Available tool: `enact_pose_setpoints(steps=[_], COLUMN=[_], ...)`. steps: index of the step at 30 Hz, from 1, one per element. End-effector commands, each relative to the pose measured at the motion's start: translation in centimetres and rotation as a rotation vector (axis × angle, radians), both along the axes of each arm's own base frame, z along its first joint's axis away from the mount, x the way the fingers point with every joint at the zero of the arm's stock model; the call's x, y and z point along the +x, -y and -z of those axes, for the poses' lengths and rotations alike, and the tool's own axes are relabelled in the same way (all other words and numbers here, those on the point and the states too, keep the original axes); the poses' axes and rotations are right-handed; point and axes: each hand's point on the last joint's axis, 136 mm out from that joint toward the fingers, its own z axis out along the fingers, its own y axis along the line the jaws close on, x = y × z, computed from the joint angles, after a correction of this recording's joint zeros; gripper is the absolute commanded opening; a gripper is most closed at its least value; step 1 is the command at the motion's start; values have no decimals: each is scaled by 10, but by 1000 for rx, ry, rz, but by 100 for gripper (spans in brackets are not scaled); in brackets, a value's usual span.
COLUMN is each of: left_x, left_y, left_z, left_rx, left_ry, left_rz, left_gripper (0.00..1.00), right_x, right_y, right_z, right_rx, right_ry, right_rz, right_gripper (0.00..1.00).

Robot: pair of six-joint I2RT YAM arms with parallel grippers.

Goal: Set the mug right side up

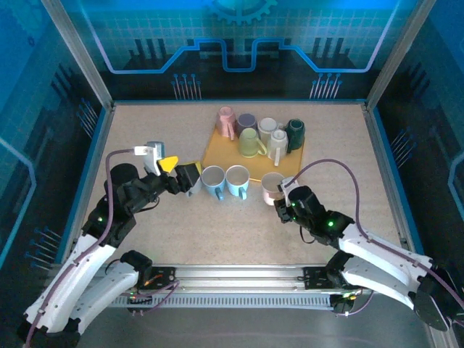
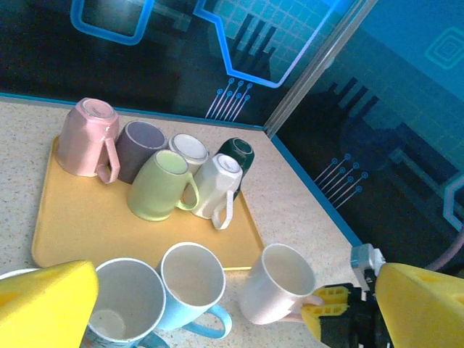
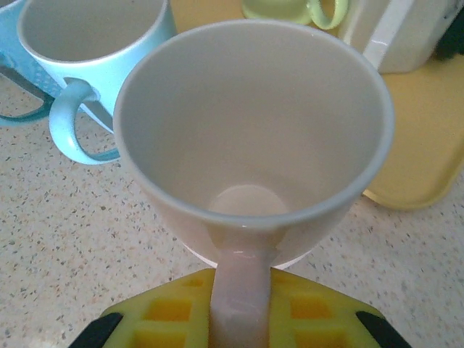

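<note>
A pale pink mug stands upright on the table just in front of the yellow tray, its mouth facing up. My right gripper is shut on its handle. In the right wrist view the handle runs down between the two yellow pads, and the empty mug rises above them. The left wrist view shows the same mug with the right gripper at its handle. My left gripper hangs open beside the blue mugs, its yellow fingers spread wide.
Two light blue mugs stand upright to the left of the pale mug, close together. Several mugs sit upside down on the tray, among them a pink one and a green one. Bare table lies near the arms.
</note>
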Motion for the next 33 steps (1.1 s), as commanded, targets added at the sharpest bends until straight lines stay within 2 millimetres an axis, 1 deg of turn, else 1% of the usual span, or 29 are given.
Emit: enact_pose_setpoints(steps=[1, 5, 7, 8, 16, 22, 26, 33], left_x=[-6, -8, -8, -9, -10, -10, -11, -11], left_y=[8, 12, 13, 13, 15, 14, 15, 15], left_z=[-4, -5, -5, -5, -5, -4, -4, -2], left_rx=[-1, -8, -8, -8, -4, -1, -2, 3], left_ry=[41, 46, 45, 45, 44, 41, 39, 37], left_rz=[56, 78, 80, 83, 90, 86, 93, 88], left_gripper=[99, 99, 99, 99, 99, 99, 99, 99], right_x=[27, 30, 31, 33, 37, 41, 44, 49], right_y=[-17, -23, -22, -24, -26, -30, -28, -31], right_z=[-43, -31, -24, -27, -9, 0, 7, 15], right_rx=[89, 84, 85, 107, 97, 96, 94, 85], right_ry=[214, 227, 225, 245, 231, 215, 199, 180], right_rz=[10, 3, 16, 23, 36, 40, 67, 74], right_gripper=[7, 7, 7, 7, 7, 9, 10, 15])
